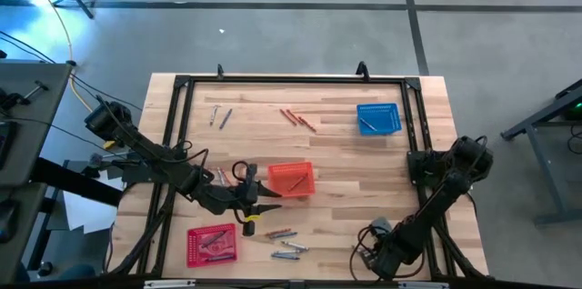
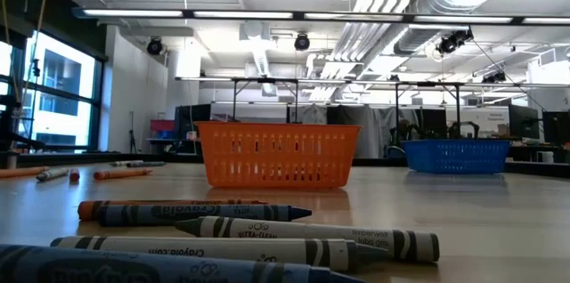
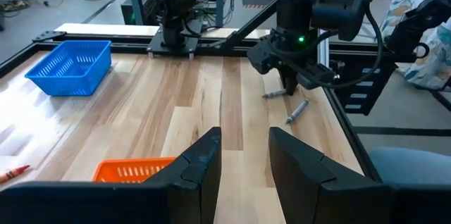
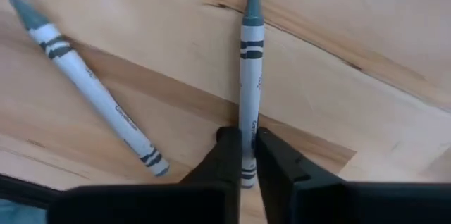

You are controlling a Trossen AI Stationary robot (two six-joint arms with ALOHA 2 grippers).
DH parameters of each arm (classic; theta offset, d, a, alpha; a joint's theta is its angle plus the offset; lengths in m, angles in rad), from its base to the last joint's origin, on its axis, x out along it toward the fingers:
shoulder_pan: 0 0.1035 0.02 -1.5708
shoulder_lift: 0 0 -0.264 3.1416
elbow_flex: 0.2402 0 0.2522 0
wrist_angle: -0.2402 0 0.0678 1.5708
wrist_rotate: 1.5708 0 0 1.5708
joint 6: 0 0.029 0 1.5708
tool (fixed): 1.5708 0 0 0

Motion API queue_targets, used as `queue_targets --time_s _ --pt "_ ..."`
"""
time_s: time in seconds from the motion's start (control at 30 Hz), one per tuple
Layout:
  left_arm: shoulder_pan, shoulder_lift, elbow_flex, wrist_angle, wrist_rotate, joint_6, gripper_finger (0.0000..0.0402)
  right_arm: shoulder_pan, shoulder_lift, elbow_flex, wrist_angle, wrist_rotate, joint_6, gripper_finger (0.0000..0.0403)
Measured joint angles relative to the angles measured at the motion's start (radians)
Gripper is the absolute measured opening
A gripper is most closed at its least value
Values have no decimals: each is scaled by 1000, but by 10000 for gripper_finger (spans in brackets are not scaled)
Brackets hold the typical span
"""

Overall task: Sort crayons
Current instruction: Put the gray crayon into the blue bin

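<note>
My right gripper (image 4: 249, 155) is down at the table near its near edge, right of centre (image 1: 371, 234), shut on a grey crayon (image 4: 251, 55) that lies flat on the wood. A second grey crayon (image 4: 88, 86) lies beside it. My left gripper (image 3: 243, 155) is open and empty beside the orange basket (image 1: 291, 180); it also shows in the high view (image 1: 250, 198). Loose crayons lie near the near edge (image 1: 284, 234), and they also show close up in the low view (image 2: 294, 230). My right gripper pinches the grey crayon between its two fingers, on the two long sides near its blunt end (image 4: 248, 134). The fingers come from above and lie across the crayon. The crayon lies flat on the table, its tip pointing away from the fingers.
A blue basket (image 1: 378, 118) holding a crayon stands at the far right. A red basket (image 1: 211, 244) with crayons is at the near left. Red-orange crayons (image 1: 298, 118) and grey crayons (image 1: 218, 116) lie near the far edge. A black frame (image 1: 291, 78) rims the table.
</note>
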Motion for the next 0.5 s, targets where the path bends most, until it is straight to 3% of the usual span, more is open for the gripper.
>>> queue_targets --time_s 0.2,0.4,0.5 --pt "0 0 0 0 -29 -4 106 -22 -35 -3 -32 -25 -98 13" --pt "0 0 0 8 -31 -8 106 -33 -162 -7 -95 137 -157 5" --pt "0 0 0 28 -31 8 106 -36 -242 -7 -146 290 -192 3"
